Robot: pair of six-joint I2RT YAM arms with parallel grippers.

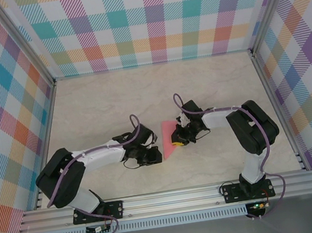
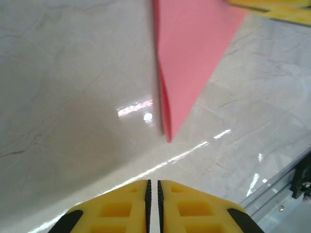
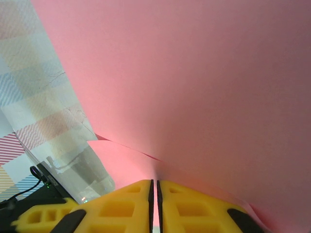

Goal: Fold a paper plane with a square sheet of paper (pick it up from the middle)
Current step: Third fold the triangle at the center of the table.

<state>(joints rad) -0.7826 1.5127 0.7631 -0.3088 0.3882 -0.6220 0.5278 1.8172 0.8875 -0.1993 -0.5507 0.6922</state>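
Plainly, the right gripper (image 1: pixel 178 142) has its yellow fingers pressed together on the right edge of the folded sheet of paper (image 1: pixel 167 135). In the right wrist view a thin pink strip runs between the pads (image 3: pixel 141 199), and the paper (image 3: pixel 194 87) rises away from them. The left gripper (image 2: pixel 153 191) is also pressed together, with nothing between its fingers. It sits just short of the paper's tip (image 2: pixel 168 136).

Both arms reach low over the marble-look table (image 1: pixel 102 100), forearms angled inward so that the two grippers face each other near the middle.

The salmon-pink paper is a narrow triangle. Its wide end lies toward the far side, and its point faces the arm bases, leaning slightly left.
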